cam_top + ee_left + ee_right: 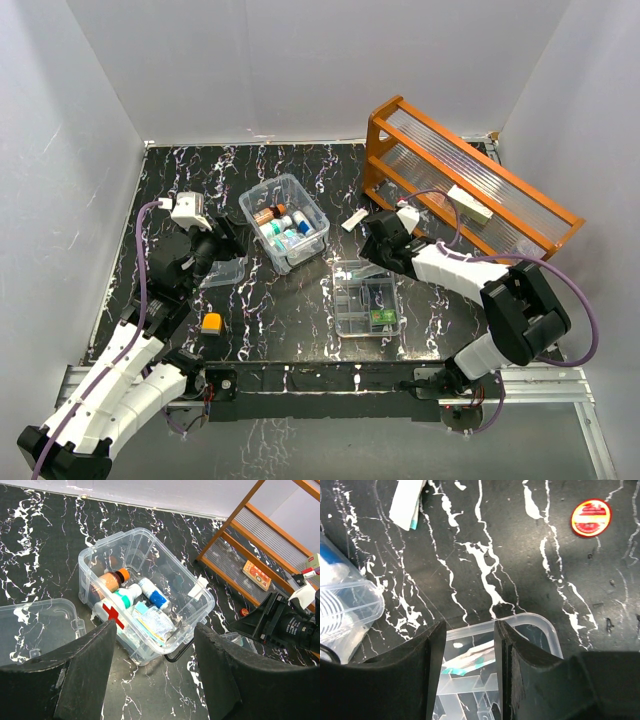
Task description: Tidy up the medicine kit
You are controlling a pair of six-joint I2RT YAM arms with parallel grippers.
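The medicine kit's clear box (285, 222) stands open mid-table, holding an orange-capped bottle (114, 579), other small bottles and a foil packet. A red cross (114, 616) shows at its near side and a black handle (177, 655) sticks out under it. Its clear lid (222, 272) lies flat to its left. The clear compartment tray (366, 298) lies to the right. My left gripper (222, 245) is open and empty, near the lid, facing the box (145, 590). My right gripper (470, 630) is open over the tray's far rim (540, 622), above a white-teal sachet (470, 662) lying inside.
An orange wooden rack (470, 180) stands at the back right with a small orange packet (257, 575) on it. A loose white sachet (354, 220) and a red round tin (590, 517) lie between box and rack. An orange item (211, 322) sits near the front left.
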